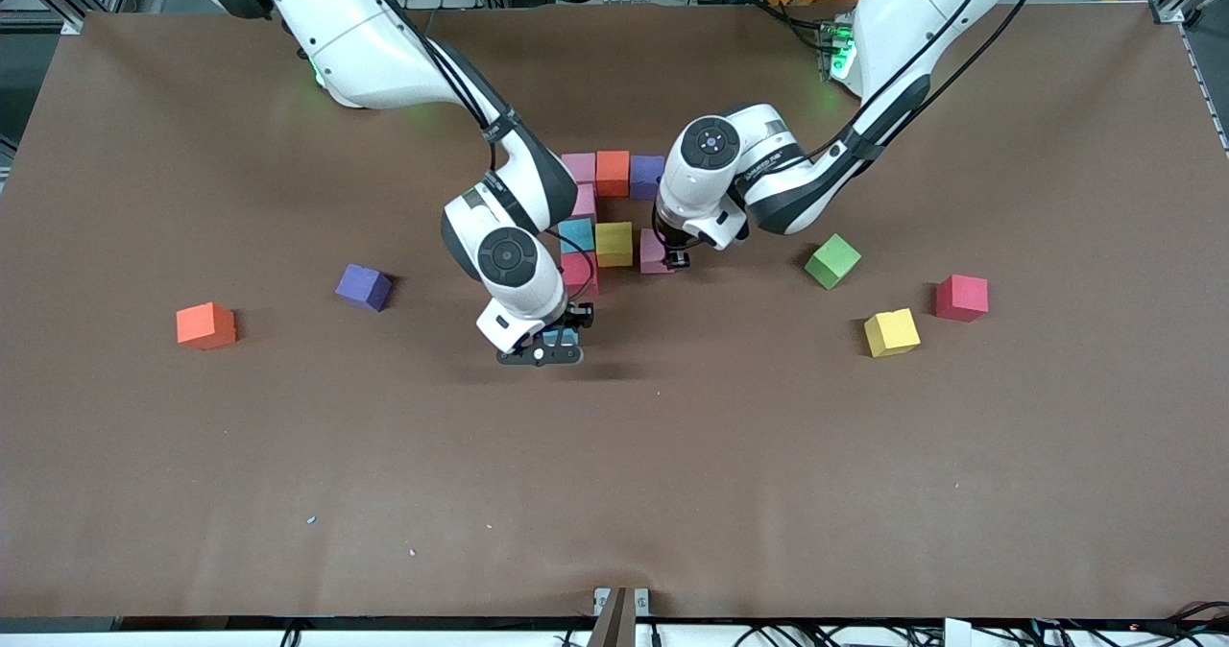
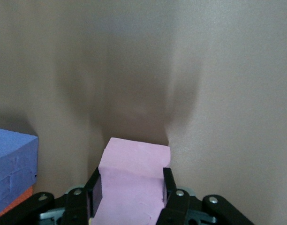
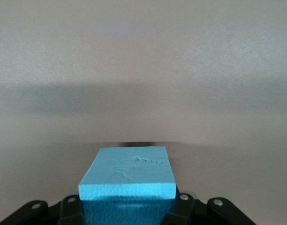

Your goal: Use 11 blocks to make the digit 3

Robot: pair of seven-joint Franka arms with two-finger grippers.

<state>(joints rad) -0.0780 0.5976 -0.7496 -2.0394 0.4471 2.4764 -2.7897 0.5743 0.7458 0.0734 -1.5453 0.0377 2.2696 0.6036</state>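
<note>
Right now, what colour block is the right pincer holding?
Cyan block, clearest in the right wrist view.

Bare table (image 1: 614, 474) near front camera

Partial digit 3 (image 1: 605, 210): touching foam cubes, top row pink, orange, purple; below it a column of pink, cyan, red, with a yellow cube beside the cyan one. Pink block (image 2: 132, 180) is clamped in the left gripper (image 2: 129, 194) beside the yellow cube. Cyan block (image 3: 129, 176) is clamped in the right gripper (image 3: 129, 204). Loose blocks: orange (image 1: 205, 325), purple (image 1: 363, 287), green (image 1: 831, 261), yellow (image 1: 891, 332), red (image 1: 961, 298).
</note>
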